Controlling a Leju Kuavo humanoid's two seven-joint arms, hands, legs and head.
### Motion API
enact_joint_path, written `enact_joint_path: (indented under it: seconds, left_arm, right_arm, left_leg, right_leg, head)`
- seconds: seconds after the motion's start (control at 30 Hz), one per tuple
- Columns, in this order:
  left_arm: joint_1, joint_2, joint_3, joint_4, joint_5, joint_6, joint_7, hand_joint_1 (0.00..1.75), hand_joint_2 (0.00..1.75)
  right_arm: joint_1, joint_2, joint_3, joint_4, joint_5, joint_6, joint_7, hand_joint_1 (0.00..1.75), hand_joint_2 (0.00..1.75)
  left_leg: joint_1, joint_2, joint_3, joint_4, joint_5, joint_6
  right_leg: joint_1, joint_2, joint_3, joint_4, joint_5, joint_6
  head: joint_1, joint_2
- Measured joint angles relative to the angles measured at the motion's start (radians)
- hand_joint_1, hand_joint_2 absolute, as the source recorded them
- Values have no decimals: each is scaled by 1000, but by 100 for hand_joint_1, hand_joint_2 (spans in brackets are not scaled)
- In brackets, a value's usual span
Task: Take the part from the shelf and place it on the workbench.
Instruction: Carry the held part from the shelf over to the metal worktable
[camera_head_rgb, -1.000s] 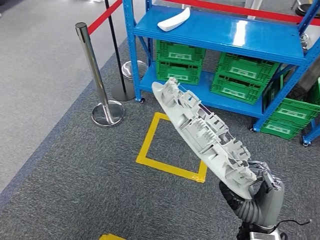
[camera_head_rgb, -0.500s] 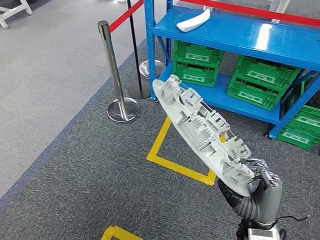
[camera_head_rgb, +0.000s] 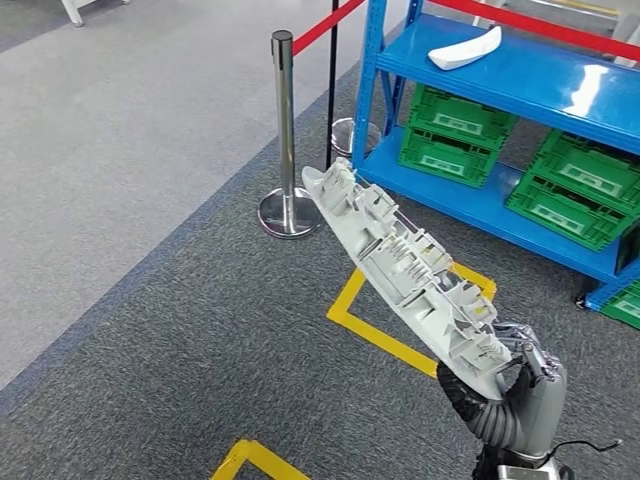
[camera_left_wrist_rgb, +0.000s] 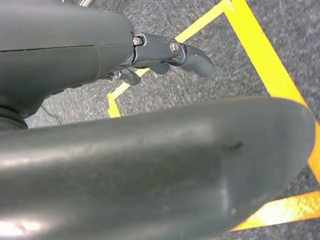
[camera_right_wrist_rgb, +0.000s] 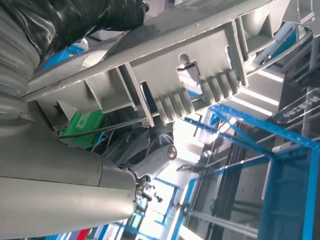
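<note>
My right hand (camera_head_rgb: 521, 390) grips one end of a long light-grey plastic part (camera_head_rgb: 400, 265) with ribs and clips on its upper face. The part slants up and away to the left over the carpet. From the right wrist view the same part (camera_right_wrist_rgb: 181, 75) lies across the hand (camera_right_wrist_rgb: 56, 170), its ribbed underside showing. A second white part (camera_head_rgb: 463, 50) lies on the top board of the blue shelf (camera_head_rgb: 521, 75). My left hand (camera_left_wrist_rgb: 170, 52) hangs over the floor, its fingers curled with nothing in them.
Green crates (camera_head_rgb: 453, 135) fill the shelf's lower level. A chrome stanchion (camera_head_rgb: 285, 150) with a red belt stands left of the shelf. Yellow tape squares (camera_head_rgb: 377, 335) mark the grey carpet below the part.
The whole scene has slid right and away, so the camera has turned left. The part stays in my right hand at the same slant.
</note>
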Motion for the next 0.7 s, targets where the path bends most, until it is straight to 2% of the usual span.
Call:
enact_joint_path:
  seconds: [0.07, 0.1, 0.13, 0.17, 0.23, 0.3, 0.37, 0.4, 0.43, 0.47, 0.5, 0.57, 0.6, 0.63, 0.7]
  left_arm:
    - [-1, 0, 0, 0, -4, 4, 0, 0, 0]
    - [-2, 0, 0, 0, -8, 8, -1, 0, 0]
    - [-2, 0, 0, 0, -12, 14, -2, 0, 0]
    - [-2, 0, 0, 0, -16, 22, -4, 0, 0]
    - [1, 3, 0, 0, -21, 43, -6, 0, 0]
    - [2, 5, 0, 0, -23, 59, -7, 0, 0]
    - [0, 7, 0, 0, -25, 64, -8, 0, 0]
    - [-1, 8, 0, 0, -26, 64, -7, 0, 0]
    - [0, 8, 0, 0, -27, 64, -5, 0, 0]
    - [1, 9, 0, 0, -28, 64, -2, 0, 0]
    - [2, 9, 0, 0, -29, 63, 0, 0, 0]
    - [1, 11, 0, 0, -30, 60, 3, 0, 0]
    - [0, 11, 0, 0, -31, 57, 3, 0, 0]
    - [-1, 11, 0, 0, -31, 55, 3, 0, 0]
    - [1, 12, 0, 0, -30, 46, -8, 0, 0]
  right_arm:
    - [-1, -1, 0, 0, 0, 1, 0, 175, 175]
    - [-1, -1, 0, 0, 0, 2, 0, 175, 175]
    - [-2, -2, 1, 0, 0, 3, 1, 175, 175]
    - [-2, -2, 1, 0, 1, 4, 1, 175, 175]
    - [-2, -2, 1, 0, 1, 6, 3, 175, 175]
    - [-1, -2, 0, 0, 1, 6, 4, 175, 175]
    - [-1, -2, -1, 0, 1, 7, 4, 175, 175]
    - [-1, -2, -1, 0, 1, 8, 6, 175, 175]
    - [-1, -2, -1, 0, 1, 10, 7, 175, 175]
    - [-1, -2, -1, 1, 1, 13, 9, 175, 175]
    - [-2, -2, -1, 1, 0, 15, 11, 175, 175]
    - [-2, -2, -1, 1, 1, 19, 13, 175, 175]
    - [-3, -2, 0, 1, 1, 20, 14, 175, 175]
    - [-4, -2, 0, 1, 2, 20, 14, 175, 175]
    - [-6, -3, 0, 1, 5, 20, 14, 175, 175]
  left_leg:
    - [-4, -21, 0, 2, 0, -1]
    - [-4, -29, -4, 4, 1, -3]
    - [-3, -37, -8, 5, 3, -6]
    - [-2, -45, -13, 5, 6, -11]
    - [-1, -54, -19, 7, 6, -23]
    - [-4, -22, -43, 59, -27, -33]
    - [-1, 22, -100, 180, -87, -42]
    - [1, 32, -127, 238, -109, -45]
    - [3, 37, -142, 270, -114, -48]
    - [4, 39, -138, 264, -100, -49]
    - [4, 44, -114, 218, -71, -48]
    - [1, 68, -42, 81, -15, -40]
    - [-3, 79, -17, 31, 0, -34]
    - [-6, 85, -6, 6, 2, -27]
    - [-10, 74, -8, 0, 3, -15]
  right_leg:
    - [4, 33, 55, -135, 67, -17]
    - [5, 48, 77, -181, 81, -23]
    - [6, 57, 87, -202, 82, -26]
    - [7, 56, 90, -207, 81, -26]
    - [5, 38, 95, -217, 86, -30]
    - [0, 15, 102, -228, 92, -37]
    - [1, -8, 104, -230, 92, -42]
    - [2, -20, 104, -229, 90, -43]
    - [3, -31, 104, -228, 89, -44]
    - [3, -41, 105, -227, 88, -43]
    - [3, -50, 106, -226, 85, -41]
    - [6, -67, 108, -223, 80, -34]
    - [8, -74, 109, -222, 77, -30]
    - [9, -80, 110, -221, 76, -25]
    - [11, -91, 112, -223, 76, -15]
  head:
    - [-1, 0]
    - [-2, 0]
    - [-2, 0]
    - [-3, 0]
    - [-3, 0]
    - [-11, 0]
    - [-21, 0]
    - [-22, 0]
    - [-22, 0]
    - [-22, 0]
    - [-22, 0]
    - [-24, 0]
    - [-24, 0]
    - [-23, 0]
    - [-21, 0]
